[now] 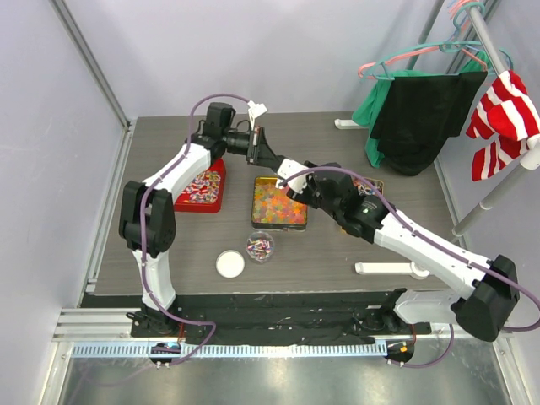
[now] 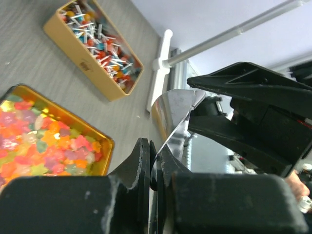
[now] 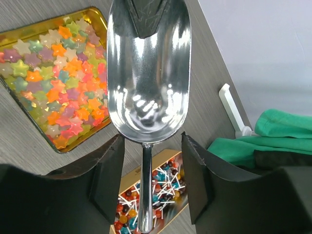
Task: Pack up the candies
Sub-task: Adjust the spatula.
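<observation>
A shiny metal scoop (image 3: 146, 73) hangs empty above the table, between the two grippers. My left gripper (image 2: 155, 146) is shut on the scoop's front lip (image 2: 175, 114). My right gripper (image 3: 152, 146) is open, its fingers on either side of the scoop's handle (image 3: 145, 195) without touching it. The candies lie below: star gummies in a gold tray (image 1: 278, 202), wrapped sweets in a red tray (image 1: 202, 187), and lollipops in a second gold tray (image 3: 161, 192). A small clear jar (image 1: 260, 246) holds some candies.
The jar's white lid (image 1: 229, 264) lies left of the jar. A white rack foot (image 1: 390, 269) lies at the front right. A clothes rack with dark and green garments (image 1: 418, 110) stands at the back right corner.
</observation>
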`<move>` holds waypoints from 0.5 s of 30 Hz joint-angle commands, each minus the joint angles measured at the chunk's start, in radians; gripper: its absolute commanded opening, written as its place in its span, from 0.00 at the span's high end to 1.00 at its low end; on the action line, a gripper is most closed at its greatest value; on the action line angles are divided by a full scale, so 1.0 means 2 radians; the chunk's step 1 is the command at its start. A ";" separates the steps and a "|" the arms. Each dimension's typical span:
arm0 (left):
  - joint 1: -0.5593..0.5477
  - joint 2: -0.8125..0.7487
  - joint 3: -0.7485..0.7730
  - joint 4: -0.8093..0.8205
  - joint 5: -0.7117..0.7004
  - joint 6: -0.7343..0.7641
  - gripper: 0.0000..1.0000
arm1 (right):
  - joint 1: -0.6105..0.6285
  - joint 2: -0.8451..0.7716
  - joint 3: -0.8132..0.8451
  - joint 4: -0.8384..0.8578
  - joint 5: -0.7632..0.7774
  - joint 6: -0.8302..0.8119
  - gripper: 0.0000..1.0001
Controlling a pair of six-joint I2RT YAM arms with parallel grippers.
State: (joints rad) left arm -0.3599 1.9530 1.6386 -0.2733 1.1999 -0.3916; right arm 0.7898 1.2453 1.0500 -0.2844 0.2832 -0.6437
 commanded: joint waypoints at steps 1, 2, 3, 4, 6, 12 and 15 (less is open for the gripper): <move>-0.002 -0.017 -0.025 0.124 0.063 -0.103 1.00 | -0.001 -0.028 0.003 0.034 -0.022 0.019 0.49; -0.002 -0.018 -0.029 0.153 0.074 -0.122 1.00 | -0.001 -0.032 0.001 0.034 -0.024 0.019 0.51; -0.002 -0.019 -0.038 0.202 0.080 -0.146 1.00 | -0.002 -0.034 0.000 0.033 -0.027 0.021 0.53; -0.002 -0.021 -0.044 0.235 0.087 -0.189 1.00 | -0.003 -0.036 0.000 0.033 -0.032 0.022 0.56; -0.002 -0.020 -0.060 0.322 0.103 -0.237 1.00 | -0.005 -0.042 0.001 0.028 -0.040 0.024 0.63; -0.002 -0.005 -0.080 0.468 0.127 -0.373 1.00 | -0.009 -0.050 0.009 0.014 -0.067 0.029 0.70; -0.003 -0.001 -0.082 0.484 0.130 -0.383 1.00 | -0.009 -0.051 0.013 0.009 -0.073 0.025 0.69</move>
State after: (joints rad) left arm -0.3511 1.9553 1.4746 0.4767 1.3685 -0.9970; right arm 0.7715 1.1572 1.0451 -0.2886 0.1951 -0.6109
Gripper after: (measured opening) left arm 0.063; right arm 0.303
